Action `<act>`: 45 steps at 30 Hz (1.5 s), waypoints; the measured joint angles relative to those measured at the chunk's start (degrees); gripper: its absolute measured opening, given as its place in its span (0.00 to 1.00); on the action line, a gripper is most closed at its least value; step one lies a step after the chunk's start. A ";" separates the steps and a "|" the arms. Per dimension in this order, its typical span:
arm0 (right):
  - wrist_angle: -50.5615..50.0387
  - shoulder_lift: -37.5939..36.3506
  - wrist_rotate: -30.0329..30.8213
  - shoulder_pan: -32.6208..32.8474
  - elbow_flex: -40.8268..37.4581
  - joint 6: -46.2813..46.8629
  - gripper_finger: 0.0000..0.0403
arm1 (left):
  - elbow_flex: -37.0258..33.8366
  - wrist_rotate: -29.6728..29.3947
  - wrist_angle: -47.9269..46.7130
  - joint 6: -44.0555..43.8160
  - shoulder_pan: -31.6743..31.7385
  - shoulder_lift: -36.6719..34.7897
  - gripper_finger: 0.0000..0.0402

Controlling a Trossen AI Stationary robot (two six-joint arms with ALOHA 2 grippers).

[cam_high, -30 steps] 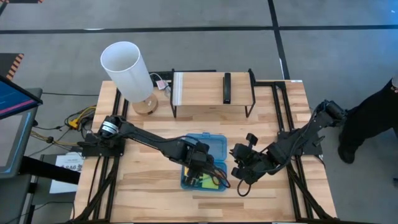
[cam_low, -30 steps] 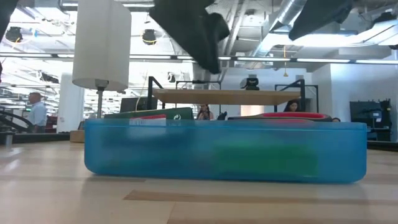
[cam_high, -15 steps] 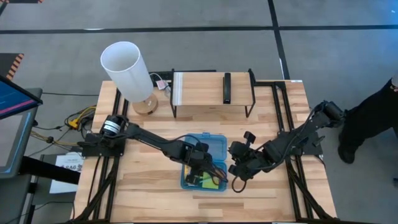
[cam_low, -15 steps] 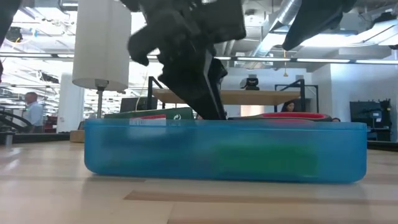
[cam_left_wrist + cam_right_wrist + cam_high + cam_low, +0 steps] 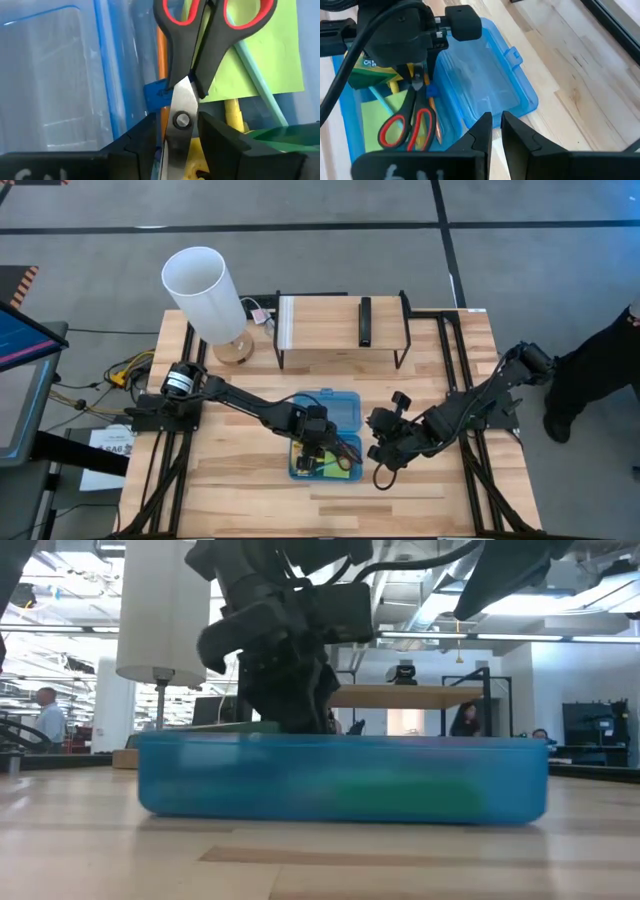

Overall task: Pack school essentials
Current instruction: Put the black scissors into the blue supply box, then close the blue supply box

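Left tool (image 5: 318,442) over case (image 5: 345,412), blocking entry.

— Where do the cameras sit around the translucent blue plastic case (image 5: 327,436)?
— One looks straight down from above; one sits at tabletop level, close beside its wall (image 5: 340,777).
— The wrists?
— Left almost inside it; right farther back. All four share it.

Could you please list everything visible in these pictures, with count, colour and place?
plastic case: one, translucent blue, table centre
scissors: one, red-handled, in the case
sticky-note pad: one, lime, under the scissors
pencil: one, orange, in the case
eraser: one, blue, beside the pencil
crayon box: one, yellow-green, in the case
lamp: one, white, rear left
shelf: one, wooden, rear
black bar: one, on the shelf
left gripper: fingers astride the scissor blades
right gripper: beside the case
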 joint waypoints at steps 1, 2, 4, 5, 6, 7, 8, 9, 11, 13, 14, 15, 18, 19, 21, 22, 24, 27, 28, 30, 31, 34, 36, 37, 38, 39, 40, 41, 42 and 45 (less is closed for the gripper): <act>0.00 0.00 0.00 0.00 0.00 -0.02 0.16 | -0.05 0.39 -0.19 0.01 -0.09 -0.12 0.32; 0.00 0.00 0.00 0.00 0.00 -0.02 0.16 | -0.07 0.66 -0.28 -0.02 -0.16 -0.31 0.31; 0.06 0.00 0.02 -0.02 0.00 -0.02 0.16 | -0.11 1.06 -0.47 -0.50 -0.25 -0.69 0.28; 0.09 0.00 0.00 -0.02 0.00 -0.02 0.16 | -0.13 1.72 -0.60 -0.82 -0.25 -0.96 0.26; 0.07 0.00 0.00 -0.02 0.00 -0.02 0.16 | -0.16 2.69 -0.68 -0.94 -0.25 -1.21 0.24; 0.07 0.00 0.02 -0.02 0.00 -0.02 0.16 | -0.14 3.82 -0.47 -0.98 -0.28 -1.27 0.22; 0.07 0.00 0.00 -0.02 0.00 -0.02 0.16 | -0.06 4.80 -0.43 -1.01 -0.33 -1.28 0.20; 0.11 0.00 0.01 -0.02 0.00 -0.03 0.16 | 0.01 5.44 -0.61 -1.01 -0.38 -1.28 0.19; 0.09 0.00 0.02 -0.02 0.00 -0.02 0.16 | 0.23 5.98 -0.85 -0.96 -0.37 -1.28 0.15; 0.11 0.00 0.01 -0.02 0.00 -0.02 0.16 | 0.28 6.02 -0.95 -0.94 -0.38 -1.28 0.12; 0.13 0.00 0.02 -0.02 0.00 -0.02 0.16 | 0.28 6.05 -0.97 -0.94 -0.37 -1.28 0.11; 0.13 0.00 0.02 -0.02 0.00 -0.02 0.16 | 0.28 6.18 -0.98 -0.94 -0.37 -1.28 0.09; 0.13 0.00 0.02 -0.02 0.00 -0.02 0.16 | 0.28 8.26 -0.78 -0.91 -0.30 -1.28 0.09; 0.13 0.00 0.02 -0.02 0.00 -0.02 0.16 | 0.28 9.43 -0.53 -0.92 -0.28 -1.28 0.09; 0.13 0.00 0.02 -0.02 0.00 -0.04 0.16 | 0.30 10.78 -0.16 -0.93 -0.36 -1.28 0.13; 0.13 0.00 0.02 -0.02 0.00 -0.03 0.16 | 0.31 10.74 0.10 -0.94 -0.38 -1.28 0.15; 0.19 -0.02 0.02 -0.02 0.00 -0.04 0.16 | 0.35 10.62 0.54 -0.91 -0.40 -1.39 0.19; 0.56 -0.02 0.03 -0.02 0.00 -0.04 0.16 | 0.37 10.30 0.25 -0.28 -0.34 -2.85 0.25; 0.66 -0.02 0.04 -0.02 0.00 -0.04 0.16 | 0.37 9.91 -0.11 0.12 -0.39 -3.78 0.27; 1.41 -0.04 0.08 -0.11 0.00 -0.64 0.16 | 0.38 9.02 -0.54 0.78 -0.89 -5.92 0.30; 2.68 -0.04 0.09 -0.10 -0.18 -1.35 0.16 | 0.39 8.23 -0.89 1.28 -1.24 -7.24 0.30; 8.79 -0.11 -0.09 -0.14 -2.08 -4.97 0.16 | -0.56 5.36 -1.70 2.60 -2.61 -11.89 0.32; 12.98 -0.11 -2.29 -0.81 -3.73 -7.64 0.16 | -2.93 3.31 -1.28 3.02 -3.67 -15.49 0.31; 15.65 -0.13 -4.07 -1.36 -5.03 -8.91 0.16 | -4.82 2.83 -0.19 2.93 -4.12 -17.32 0.31; 17.92 -0.13 -5.83 -2.07 -6.58 -9.92 0.16 | -7.34 2.39 1.78 2.81 -4.54 -19.45 0.31; 19.73 -0.11 -7.46 -2.87 -8.21 -10.43 0.16 | -10.35 2.06 4.03 2.26 -4.91 -21.73 0.30; 21.27 -0.22 -8.45 -3.76 -9.80 -10.66 0.16 | -13.61 1.77 6.72 1.69 -5.21 -24.18 0.30; 22.41 -0.44 -9.56 -4.78 -11.24 -10.70 0.15 | -17.43 1.39 10.00 0.87 -5.46 -26.65 0.29; 23.56 -0.53 -10.36 -5.83 -12.51 -10.55 0.15 | -21.26 1.08 13.71 -0.22 -5.63 -28.97 0.28; 25.27 -1.36 -11.76 -8.68 -15.93 -10.51 0.12 | -32.63 -2.86 22.63 -4.13 -5.39 -36.03 0.25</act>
